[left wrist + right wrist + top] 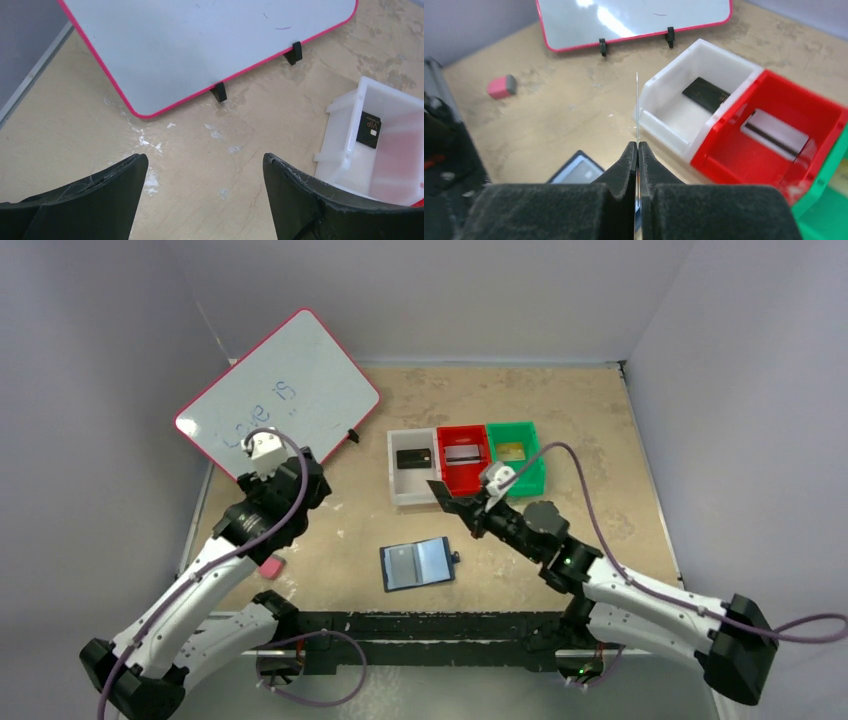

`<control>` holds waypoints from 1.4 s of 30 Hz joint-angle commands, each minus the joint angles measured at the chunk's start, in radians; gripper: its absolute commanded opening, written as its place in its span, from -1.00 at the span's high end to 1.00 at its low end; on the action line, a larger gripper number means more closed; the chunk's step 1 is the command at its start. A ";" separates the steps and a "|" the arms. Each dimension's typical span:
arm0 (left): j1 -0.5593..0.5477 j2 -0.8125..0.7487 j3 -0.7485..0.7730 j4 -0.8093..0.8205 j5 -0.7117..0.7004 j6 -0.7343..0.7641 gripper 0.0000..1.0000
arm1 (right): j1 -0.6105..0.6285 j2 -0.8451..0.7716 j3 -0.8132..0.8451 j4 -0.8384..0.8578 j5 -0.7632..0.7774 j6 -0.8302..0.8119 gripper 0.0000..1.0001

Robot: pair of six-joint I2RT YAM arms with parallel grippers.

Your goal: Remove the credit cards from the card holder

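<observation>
The card holder (417, 563) lies open on the table in front of the bins, light blue pockets up; its corner (576, 170) shows just left of my right fingers. My right gripper (462, 508) (637, 146) is shut on a thin dark credit card (439, 490), seen edge-on (637, 107), raised above the table near the white bin. A black card (412, 457) (370, 129) lies in the white bin, a silver-grey one (462, 453) (774, 131) in the red bin, a gold-tan one (510, 451) in the green bin. My left gripper (305, 480) (205, 160) hangs open and holds nothing, over bare table by the whiteboard.
White bin (394, 480) (345, 107), red bin (445, 480) and green bin (535, 475) stand side by side mid-table. A pink-framed whiteboard (280, 390) (200, 45) leans at the back left. A pink eraser (270, 567) (501, 86) lies by the left arm.
</observation>
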 commanded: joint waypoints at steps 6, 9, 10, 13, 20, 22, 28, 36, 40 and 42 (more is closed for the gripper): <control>0.012 -0.145 -0.127 0.099 -0.111 0.038 -0.73 | -0.001 0.371 0.341 -0.043 0.075 -0.526 1.00; 0.012 -0.136 -0.120 0.086 -0.104 0.033 -0.74 | -0.003 0.453 0.392 -0.025 0.136 -0.558 1.00; 0.012 -0.131 -0.119 0.084 -0.102 0.036 -0.74 | -0.002 0.475 0.408 -0.019 0.131 -0.586 1.00; 0.012 -0.111 -0.108 0.073 -0.106 0.049 -0.74 | -0.002 0.540 0.457 -0.027 0.115 -0.671 1.00; 0.013 -0.113 -0.098 0.042 -0.135 0.032 -0.74 | -0.003 0.727 0.566 -0.123 0.129 -0.814 1.00; 0.012 -0.121 -0.099 0.041 -0.135 0.029 -0.74 | -0.004 0.778 0.599 -0.130 0.144 -0.846 1.00; 0.012 -0.143 -0.104 0.041 -0.128 0.024 -0.74 | -0.005 0.926 0.659 -0.108 0.205 -0.942 1.00; 0.013 -0.140 -0.103 0.040 -0.120 0.029 -0.74 | -0.022 1.024 0.674 -0.044 0.181 -1.066 1.00; 0.012 -0.137 -0.102 0.041 -0.114 0.032 -0.74 | -0.048 1.061 0.698 -0.036 0.150 -1.096 1.00; 0.012 -0.134 -0.102 0.041 -0.111 0.035 -0.73 | -0.064 1.073 0.709 -0.037 0.126 -1.112 1.00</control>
